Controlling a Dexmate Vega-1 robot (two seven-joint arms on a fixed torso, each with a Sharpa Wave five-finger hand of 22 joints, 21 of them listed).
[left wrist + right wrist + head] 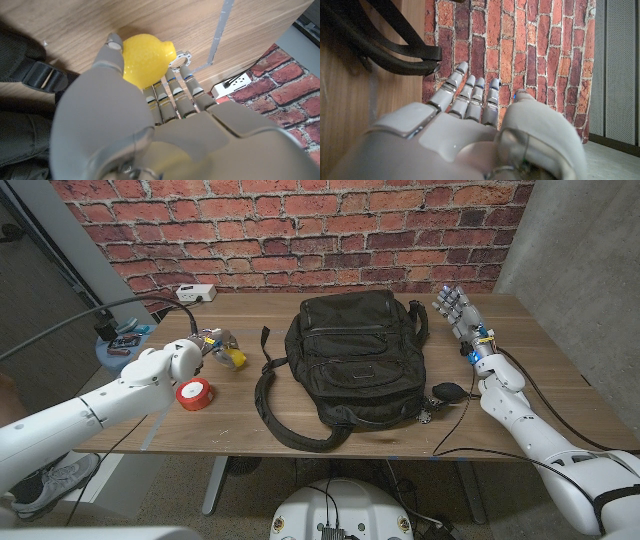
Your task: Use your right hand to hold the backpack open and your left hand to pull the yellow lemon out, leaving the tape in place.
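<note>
The black backpack [352, 357] lies on the wooden table [540, 380] with its zips shut as far as I can see. My left hand [205, 348] hovers left of it and grips the yellow lemon [235, 358], just above the table. In the left wrist view the lemon [145, 56] sits between the fingers [186, 85] and thumb of that hand [150, 115], close to the wood. A red tape roll [194, 393] lies on the table just in front of it. My right hand [455, 308] stands right of the backpack, fingers spread and holding nothing; its [470, 125] wrist view shows the straps [395, 47].
A white power strip [196, 292] sits at the table's back edge by the brick wall. A blue dish [118, 348] with small items stands at the far left. A black bulb-like object [447, 391] with cable lies by the backpack's near right corner.
</note>
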